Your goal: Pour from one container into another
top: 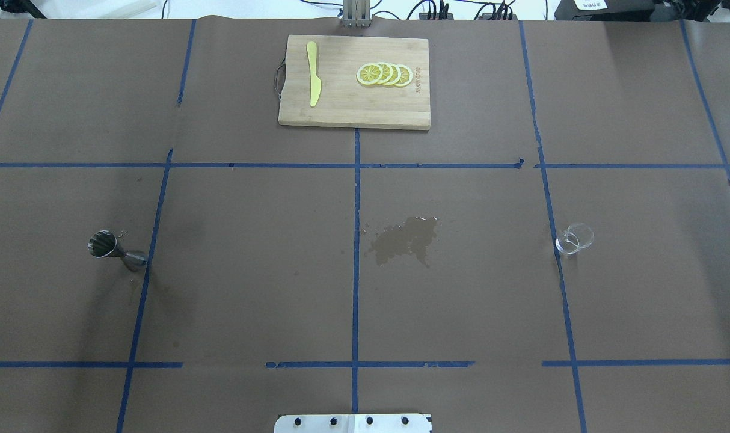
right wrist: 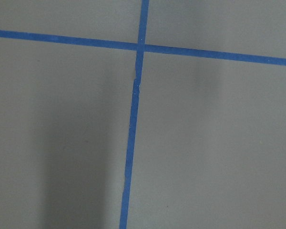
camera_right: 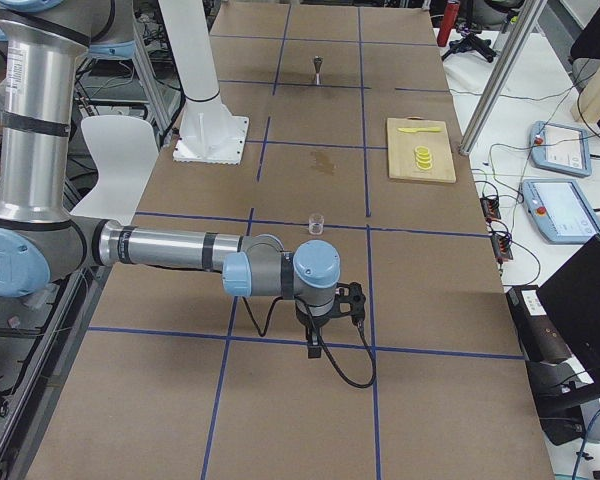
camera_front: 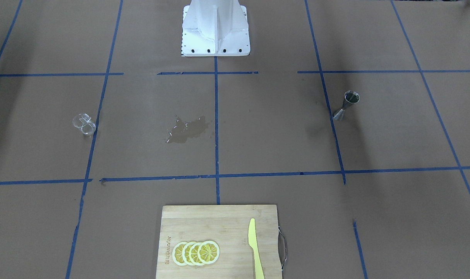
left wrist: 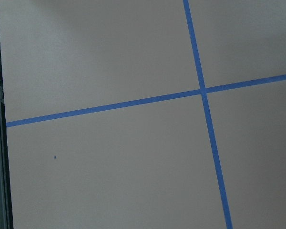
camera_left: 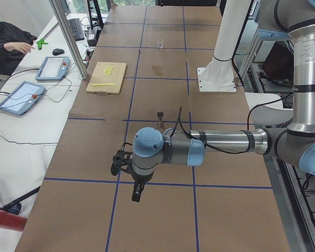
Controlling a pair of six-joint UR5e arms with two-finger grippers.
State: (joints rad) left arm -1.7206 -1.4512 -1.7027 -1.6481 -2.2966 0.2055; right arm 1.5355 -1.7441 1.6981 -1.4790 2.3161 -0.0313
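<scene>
Left jaws, right jaws: can't tell if released or clenched. Glass cup (camera_right: 317,222) sits well inboard of right jaws. Grip its wall clear of the lip, keep level until over jigger (camera_left: 160,116).

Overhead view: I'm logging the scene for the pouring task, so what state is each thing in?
glass cup: upright, ungripped, contents unclear
jigger: upright, ungripped
spill: wet patch on the paper
knife: flat on the cutting board
lemon slices: overlapping row on the board
left gripper: open or shut unclear
right gripper: open or shut unclear
</scene>
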